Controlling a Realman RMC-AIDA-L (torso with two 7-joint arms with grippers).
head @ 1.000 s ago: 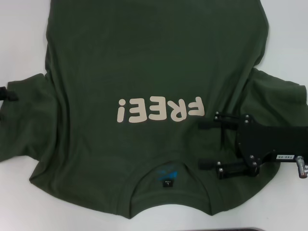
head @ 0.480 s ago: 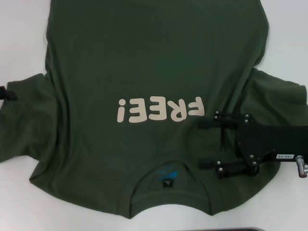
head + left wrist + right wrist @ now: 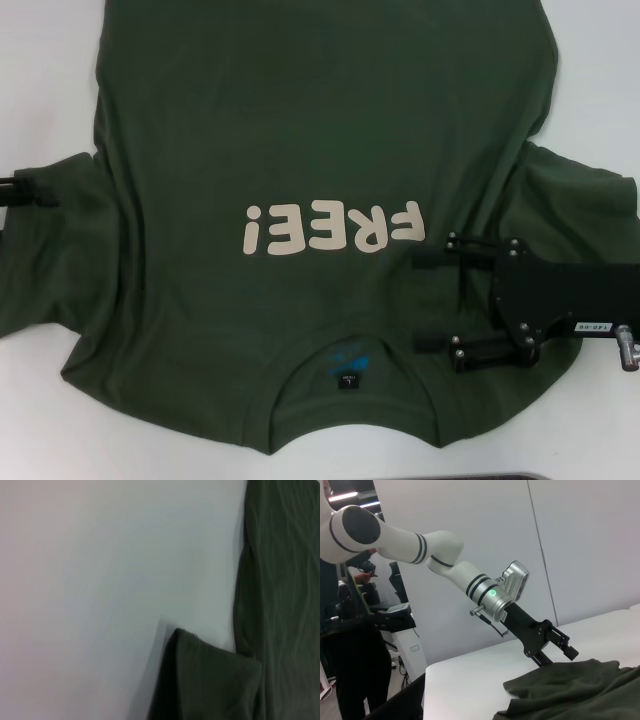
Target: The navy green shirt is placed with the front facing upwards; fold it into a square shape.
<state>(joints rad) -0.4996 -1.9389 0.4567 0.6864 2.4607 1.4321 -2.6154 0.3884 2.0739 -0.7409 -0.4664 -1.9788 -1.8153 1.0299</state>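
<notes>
Left pincer (image 3: pixel 30 192) sits at the desk's (image 3: pixel 50 60) left edge, tip over the hem of the shirt's left sleeve (image 3: pixel 50 250); in the right wrist view the same pincer (image 3: pixel 559 652) angles down just above that sleeve, fingers (image 3: pixel 568 652) apart, nothing between them. Navy green shirt (image 3: pixel 320 130) lies flat, front up, across the middle of the desk, covering most of it; collar (image 3: pixel 350 385) with small dark neck label (image 3: pixel 349 380) toward the near edge, cream "FREE!" lettering (image 3: pixel 333 228) reads upside down from the head view. Left wrist view shows bare desk, a sleeve corner (image 3: pixel 210 680) and the side of the shirt. Right pincer (image 3: pixel 430 300) hovers well above the shoulder area right of the collar, fingers (image 3: pixel 432 261) spread wide, pointing toward the lettering, not pinching cloth. Right sleeve (image 3: pixel 590 215) bunches toward the desk's right edge.
</notes>
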